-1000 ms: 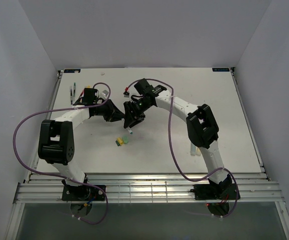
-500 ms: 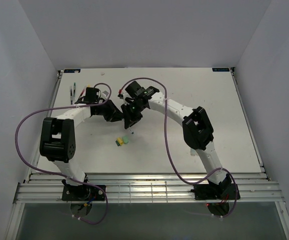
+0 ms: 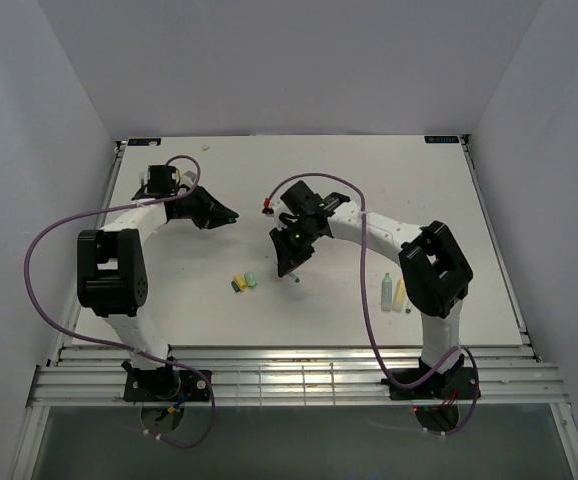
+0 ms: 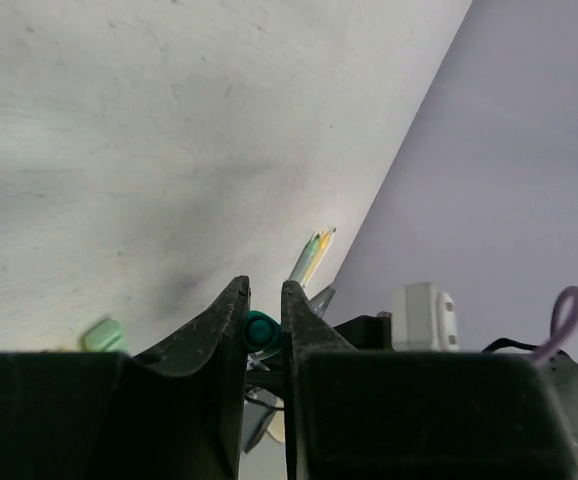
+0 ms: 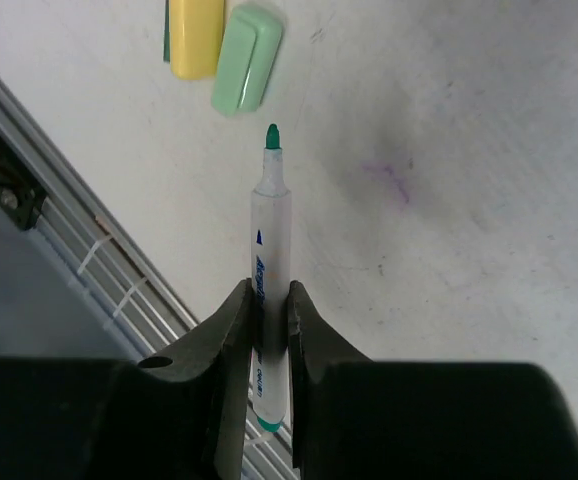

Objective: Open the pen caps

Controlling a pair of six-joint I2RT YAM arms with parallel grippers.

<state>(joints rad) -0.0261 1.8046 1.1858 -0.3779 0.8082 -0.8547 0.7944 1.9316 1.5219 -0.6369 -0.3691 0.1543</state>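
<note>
Right pincer [image 5: 266, 292] clamped on the uncapped, teal-tipped pen [image 5: 270, 220]; left pincer [image 4: 264, 292] pinching a teal cap [image 4: 259, 330].
Just beyond the pen's nib lie a green cap [image 5: 247, 58] and a yellow cap [image 5: 197, 35] on the surface [image 5: 469, 200]; best to lower the pen flat beside them, nib lifted, before releasing; 1 second ago the 2 pincers met nose to nose, now they stand well apart.
</note>
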